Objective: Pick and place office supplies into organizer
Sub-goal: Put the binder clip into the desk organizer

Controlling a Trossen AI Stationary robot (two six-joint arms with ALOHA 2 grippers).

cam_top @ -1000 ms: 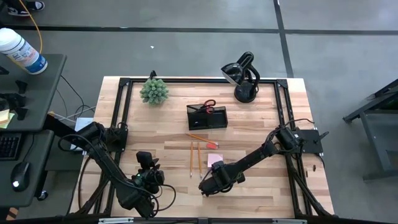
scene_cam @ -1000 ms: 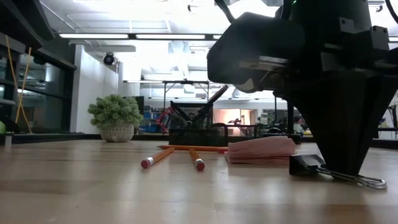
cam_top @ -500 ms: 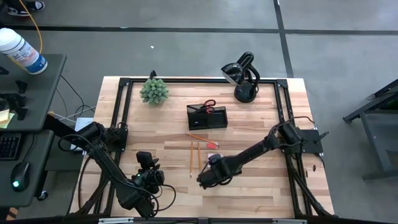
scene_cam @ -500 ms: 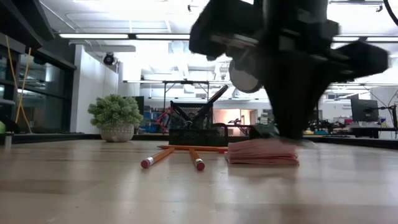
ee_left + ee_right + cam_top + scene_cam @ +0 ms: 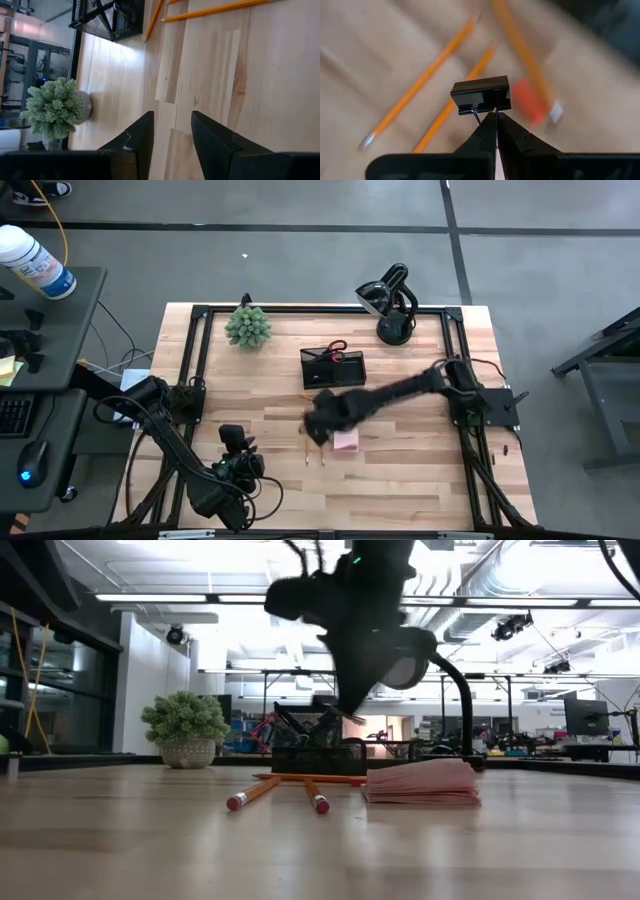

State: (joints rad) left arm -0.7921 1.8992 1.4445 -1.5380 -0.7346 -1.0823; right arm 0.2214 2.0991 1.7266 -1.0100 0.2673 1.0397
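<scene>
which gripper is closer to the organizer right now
Right. The right gripper hangs just in front of the organizer, holding a binder clip; the left gripper sits near the table's front-left.

Bright ceiling strip lights, motion-blurred tabletop

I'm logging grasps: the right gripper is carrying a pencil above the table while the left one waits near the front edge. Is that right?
Not quite. The right gripper is shut on a black binder clip held by its wire handle, not a pencil; the right wrist view shows this, with the pencils lying on the table below. The rest stands: the left gripper waits near the front edge.
</scene>
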